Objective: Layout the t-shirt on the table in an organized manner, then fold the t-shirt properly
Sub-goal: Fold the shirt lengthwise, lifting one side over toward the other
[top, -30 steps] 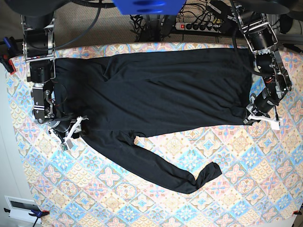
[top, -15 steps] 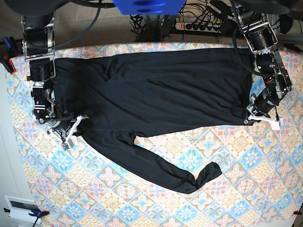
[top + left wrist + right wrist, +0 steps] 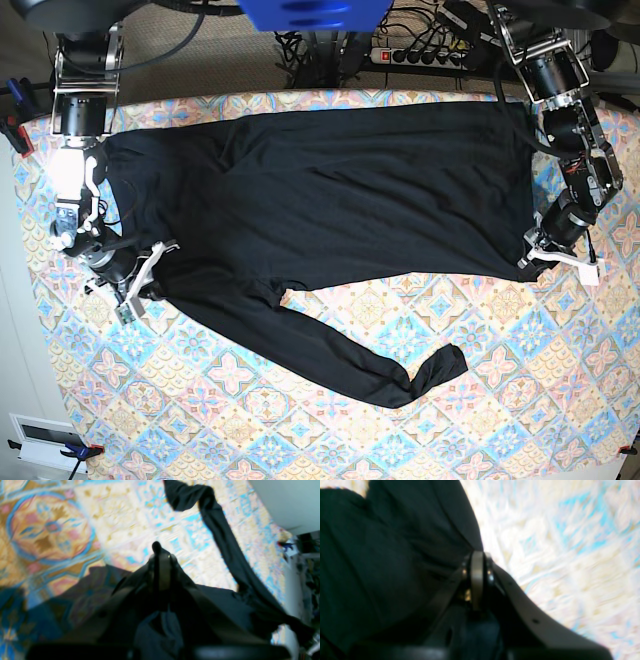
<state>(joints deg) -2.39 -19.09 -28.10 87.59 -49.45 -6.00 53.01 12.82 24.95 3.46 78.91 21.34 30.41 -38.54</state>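
The t-shirt [image 3: 330, 190] lies spread flat across the far half of the worktop [image 3: 520, 380], body running left to right. One long sleeve [image 3: 350, 355] trails from the body's near edge toward the near right; cuff end curls up approx. mid-worktop. Fabric mostly smooth, w/ some creases near the left end.

Right end effector [image 3: 150, 268] sits at the shirt's near left corner, in base view on the left. Wrist view shows its jaws pressed together at the tip, black cloth bunched up against them on the left side; closed on the t-shirt edge. Patterned cloth is bare to its right.

Left end effector [image 3: 535, 252] is at the shirt's near right corner, on the right in base view. Wrist view: jaws [image 3: 160, 567] closed tight, dark fabric gathered under and behind them, so it grips the t-shirt there. The sleeve shows in that view as a dark strip running away over the tiles.

Both arms reach down from the far corners. A power strip [image 3: 420, 55] and cables lie beyond the far edge. A blue block [image 3: 310, 12] sits top centre.
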